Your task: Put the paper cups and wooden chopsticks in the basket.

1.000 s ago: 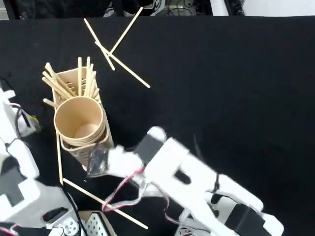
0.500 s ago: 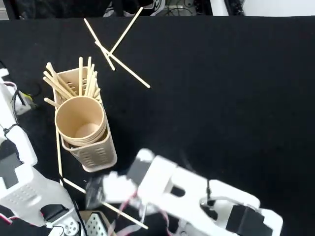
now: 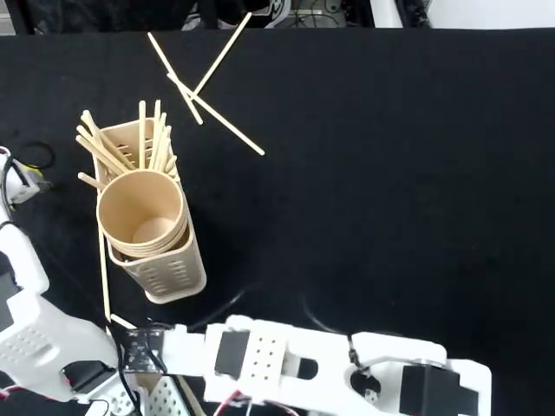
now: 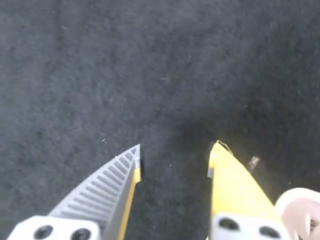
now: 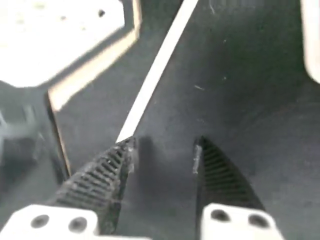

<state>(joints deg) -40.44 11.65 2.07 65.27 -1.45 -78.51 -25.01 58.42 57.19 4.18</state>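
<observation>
Swinging away from the tall cream plastic basket (image 3: pixel 178 276), my right claw (image 5: pixel 163 144) has dropped low, near the front. Its two fingers are apart and empty. One thin pale wooden chopstick (image 5: pixel 155 70) lies flat on the black cloth (image 5: pixel 240 90), right by one fingertip. I think I grab it next. The stacked tan paper cups (image 3: pixel 121 204) already sit in the basket. More loose chopsticks (image 3: pixel 217 117) lie far behind it.

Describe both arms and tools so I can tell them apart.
The left tool has one grey ribbed finger and one smooth yellow finger on a white screwed base. The right tool has two black ribbed fingers, same white base. Both arms are white shells with black motor blocks; the right arm has a hole-dotted plate and red wires, the left arm a black cable loop.
</observation>
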